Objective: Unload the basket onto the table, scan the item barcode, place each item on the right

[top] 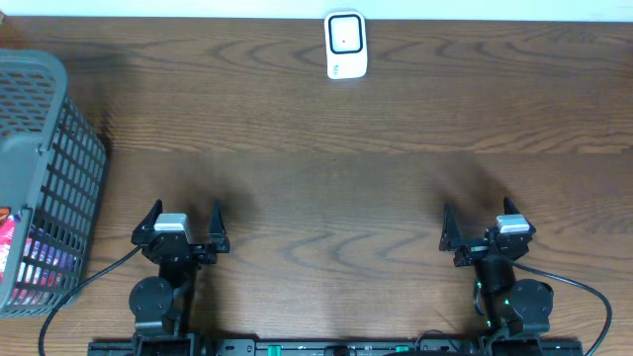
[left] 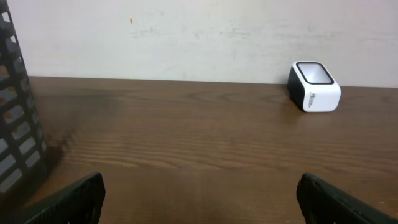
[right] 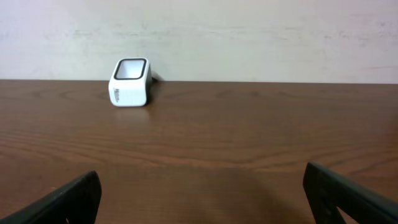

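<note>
At the near edge of the wooden table (top: 326, 168), the barcode scan appears not yet begun. The left gripper (top: 186, 210) and the right gripper (top: 477, 210) both stand empty, jaws spread wide with nothing between them. Further out on the robot's left, a grey mesh basket (top: 74, 188) holds brightly coloured packets (top: 28, 259), seemingly the goods to be scanned. Which one is the item, and where its barcode sits, cannot be told. At the far edge, near the middle, the white scanner (top: 346, 44) stands alone, its dark window tilted up toward the arms and nothing in front of it.

By the look of things, every step is left: pick a packet out of the basket, carry it across the table, and present its barcode to the scanner window.

Both arms are folded back low at the table's edge, well apart from each other. Their wrists are level and their fingers point across the table toward the pale wall (left: 186, 37). The left arm sits near the basket. The scanner lies well away from both arms, roughly midway between their lines of reach.
</note>
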